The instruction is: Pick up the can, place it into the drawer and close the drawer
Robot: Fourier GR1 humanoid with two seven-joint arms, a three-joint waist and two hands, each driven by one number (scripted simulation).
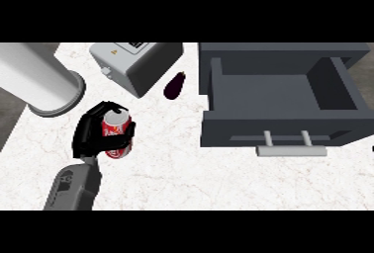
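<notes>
Subject: the pick-up stage, judged under way but not complete.

Left hand (87,132): enters from 7 o'clock and sits at 9 o'clock in the head view. Its fingers and thumb are curled round the can (113,129), which is held roughly upright. The silver top and the red label show between the black fingers. Whether the can's base has left the counter (182,173) cannot be told.

Right hand: not visible.

Drawer (277,131): at 2 o'clock in the view and pulled fully open. Its interior is bare as far as can be seen, and its handle (292,149) faces 6 o'clock. It is well apart from the can, at about 3 o'clock from it.

Other items: a grey appliance (131,64) at 11 o'clock, a dark eggplant (174,85) at 12 o'clock between the appliance and the drawer, and a large white cylinder (36,79) at 10 o'clock.

Assessment: the grasp appears made; placing and closing are not yet done. The next move calls for lifting the can high enough to clear the drawer's near wall and carrying it towards 2 o'clock. The path should pass on the 6 o'clock side of the eggplant. Release should come only once the can is over the open compartment.
</notes>
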